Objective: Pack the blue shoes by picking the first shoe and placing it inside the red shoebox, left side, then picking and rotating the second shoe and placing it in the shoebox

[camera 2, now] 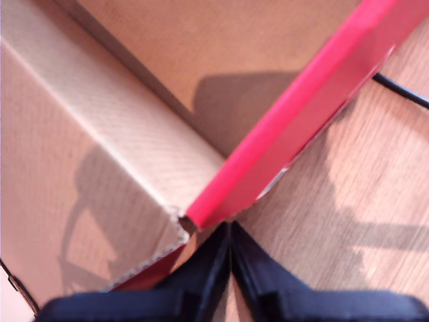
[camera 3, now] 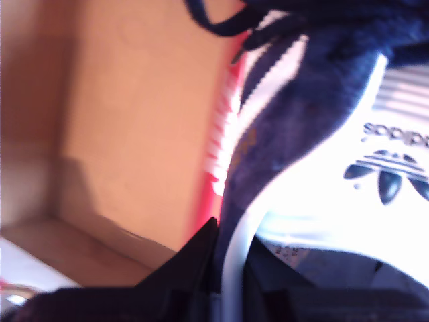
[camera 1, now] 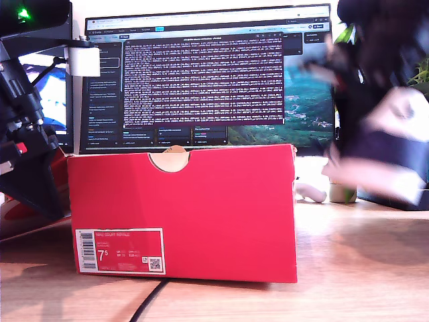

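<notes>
My second gripper (camera 3: 224, 282) pinches a blue shoe (camera 3: 301, 121) by its collar above the red shoebox (camera 1: 181, 215); my first gripper (camera 2: 230, 268) is closed, empty (box corner nearby). That thin pinch could slip mid-swing

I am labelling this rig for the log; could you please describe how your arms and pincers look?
Both are black. My first pincer has two tapering matte wedge fingers. My second pincer is dark too, though blurred. In the exterior view, one black arm shows a green light and a small red marking.
</notes>
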